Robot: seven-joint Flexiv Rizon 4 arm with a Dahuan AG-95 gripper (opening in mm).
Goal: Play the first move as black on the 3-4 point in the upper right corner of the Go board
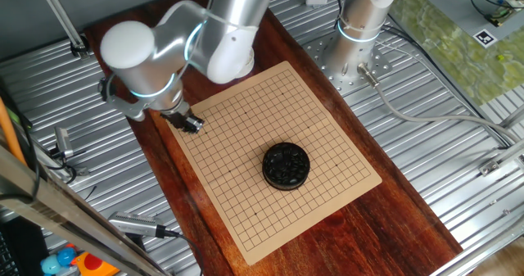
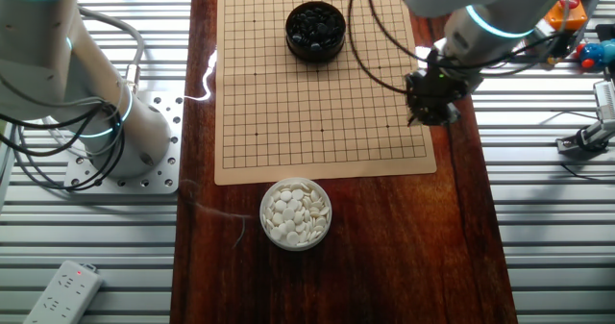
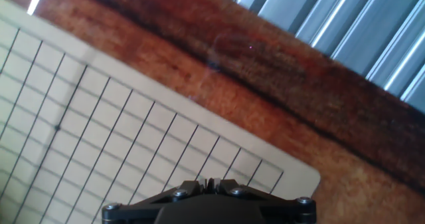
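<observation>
Tan board [image 2: 317,84] bears no readable writing; gripper [image 2: 430,108] overhead.

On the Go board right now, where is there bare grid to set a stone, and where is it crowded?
Nearly all of the board is bare grid, with no stones placed. The bowl of black stones crowds the far edge in the other fixed view. The gripper hangs over the right edge. The white-stone bowl sits off-board.

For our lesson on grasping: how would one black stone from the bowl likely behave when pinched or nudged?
The black stones look glossy and rounded, so probably slippery between fingers. Each is tiny, likely light, and may skid or wobble on the smooth board if nudged.
</observation>
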